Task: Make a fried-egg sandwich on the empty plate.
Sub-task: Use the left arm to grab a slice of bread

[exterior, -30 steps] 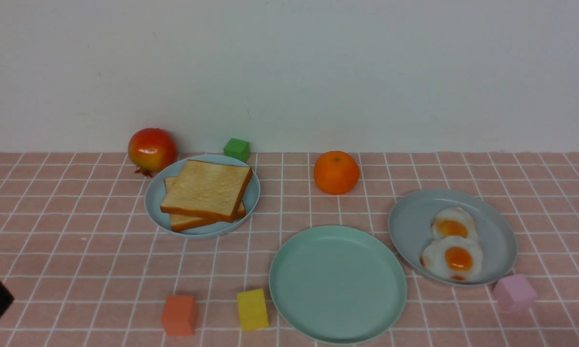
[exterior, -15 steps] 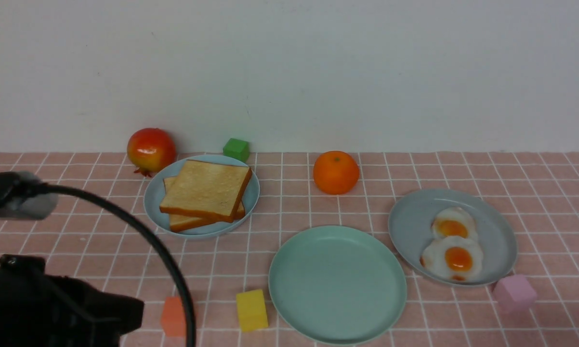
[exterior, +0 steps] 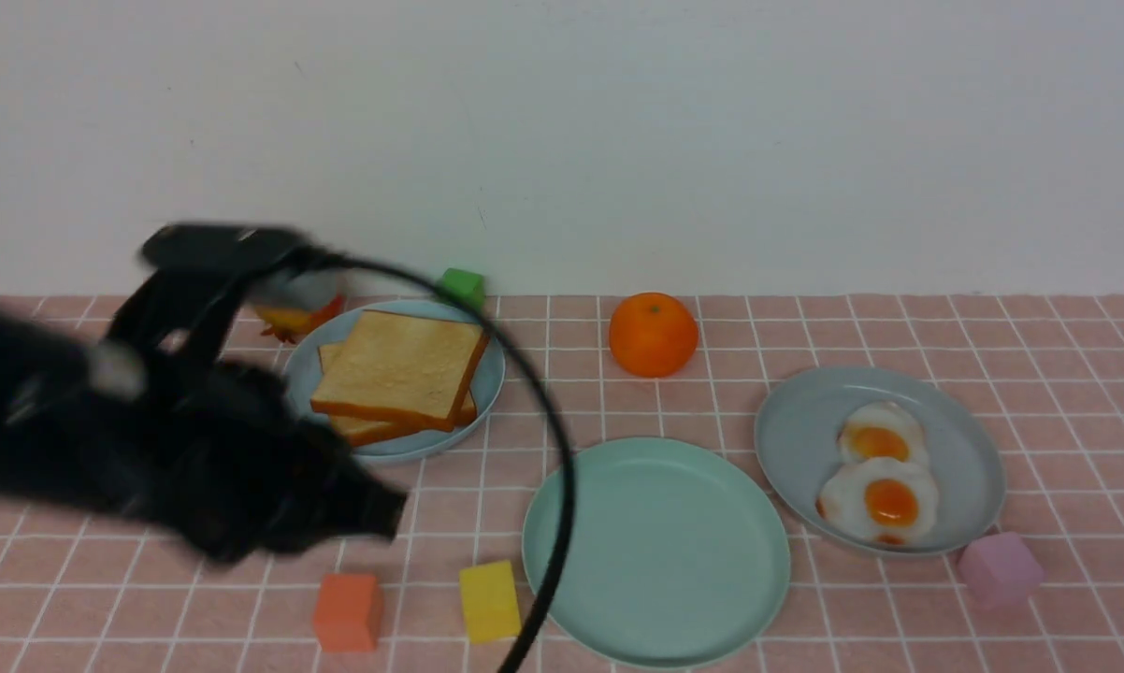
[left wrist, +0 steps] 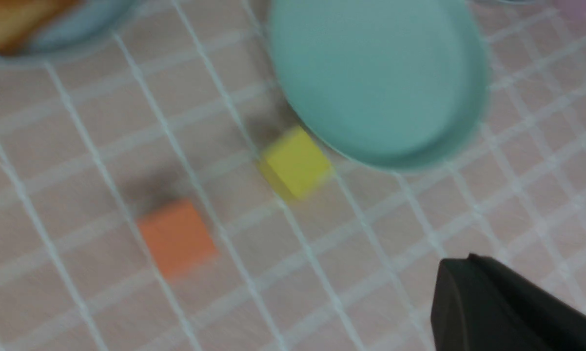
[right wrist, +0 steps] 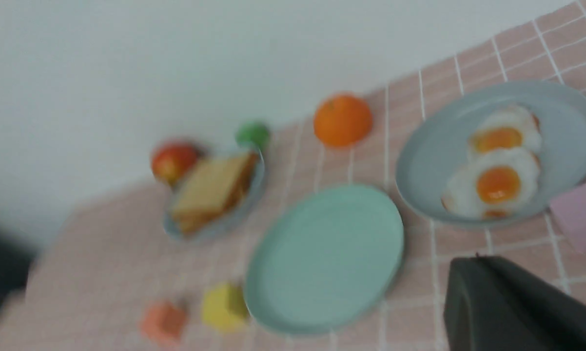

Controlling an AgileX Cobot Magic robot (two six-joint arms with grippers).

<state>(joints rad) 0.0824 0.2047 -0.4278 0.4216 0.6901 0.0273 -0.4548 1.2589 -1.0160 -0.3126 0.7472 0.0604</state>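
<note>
Take the round mint-green plastic plate (exterior: 655,551) with a low rim as the centre of a clock, twelve toward the pale plain wall (exterior: 712,140); it sits on the counter (exterior: 609,411), which has a pinkish-brown surface with a grid of pale lines.

At ten o'clock, a round pale blue plate (exterior: 492,393) carries two square golden-brown toast slices (exterior: 398,365) with darker crusts, the upper lying askew on the lower. A rounded red-and-yellow pomegranate (exterior: 286,322) is beyond them, also toward ten, partly hidden by the black left arm (exterior: 235,449). A small green block (exterior: 462,285) is at eleven and a round orange fruit (exterior: 654,335) at twelve.

At two o'clock, a round grey plate (exterior: 796,430) holds two white fried eggs (exterior: 885,495) with orange yolks, the nearer one overlapping the other. A pink block (exterior: 1001,570) is at three, close to that plate's rim. Toward nine are a yellow block (exterior: 490,601), just beside the mint-green plate, and farther out an orange-red block (exterior: 348,612).

The left arm, blurred, reaches in from nine o'clock, its black cable (exterior: 562,449) arching across the view of the mint-green plate's edge. The left pincer (left wrist: 473,273) is pressed together, and so is the right pincer (right wrist: 478,273).
</note>
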